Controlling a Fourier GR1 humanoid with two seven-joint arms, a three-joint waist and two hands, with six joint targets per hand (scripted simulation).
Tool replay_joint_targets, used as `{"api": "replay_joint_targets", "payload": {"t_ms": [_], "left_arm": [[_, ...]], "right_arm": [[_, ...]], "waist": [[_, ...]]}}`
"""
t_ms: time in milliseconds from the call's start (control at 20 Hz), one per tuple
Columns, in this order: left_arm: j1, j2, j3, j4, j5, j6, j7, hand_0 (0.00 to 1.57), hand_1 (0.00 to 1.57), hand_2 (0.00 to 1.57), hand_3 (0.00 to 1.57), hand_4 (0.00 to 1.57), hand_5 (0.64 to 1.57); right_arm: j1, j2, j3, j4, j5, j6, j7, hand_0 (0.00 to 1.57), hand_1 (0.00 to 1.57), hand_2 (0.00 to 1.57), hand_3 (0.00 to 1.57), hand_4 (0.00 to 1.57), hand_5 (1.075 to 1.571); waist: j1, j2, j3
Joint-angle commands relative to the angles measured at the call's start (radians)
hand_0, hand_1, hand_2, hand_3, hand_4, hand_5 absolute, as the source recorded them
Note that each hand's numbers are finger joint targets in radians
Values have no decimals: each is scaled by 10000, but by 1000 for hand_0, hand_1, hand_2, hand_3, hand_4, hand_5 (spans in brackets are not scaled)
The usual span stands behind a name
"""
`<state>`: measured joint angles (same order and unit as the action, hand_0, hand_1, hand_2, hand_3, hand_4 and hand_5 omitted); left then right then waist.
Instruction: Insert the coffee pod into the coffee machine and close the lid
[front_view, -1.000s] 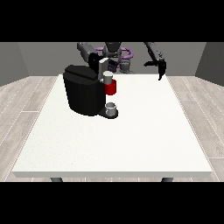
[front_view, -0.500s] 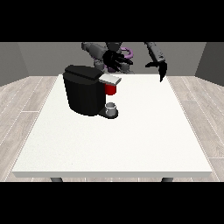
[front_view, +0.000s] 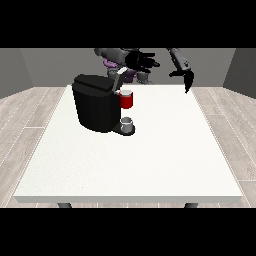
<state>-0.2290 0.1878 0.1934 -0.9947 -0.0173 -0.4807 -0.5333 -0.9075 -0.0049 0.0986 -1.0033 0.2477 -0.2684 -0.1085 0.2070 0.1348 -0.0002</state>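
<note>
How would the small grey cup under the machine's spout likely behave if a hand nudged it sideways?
The grey cup looks small and upright, so it would probably slide or tip easily. It sits on the black coffee machine base rather than the white table, so a push might knock it off that ledge.

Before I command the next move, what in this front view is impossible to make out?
- Whether the coffee pod is fully seated: too small in the front view.
- Far side of the coffee machine: hidden by its own body.
- Lid hinge: too small.
- Palm of the hand at the view's right: turned away.
</note>
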Motion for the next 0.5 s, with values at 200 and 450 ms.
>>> {"api": "replay_joint_targets", "payload": {"t_ms": [200,450], "left_arm": [[-143,-106,-91,1020,-253,161,-542,0,0,0,0,302,1571],[158,-603,-527,673,-457,332,-466,0,0,0,0,168,1571]], "right_arm": [[1562,49,2772,-824,-926,-336,-359,0,0,0,0,493,1571],[2976,49,3787,-1255,-1941,681,-1789,0,0,0,0,461,1571]], "waist": [[-250,-443,-3],[-84,-480,5]]}}
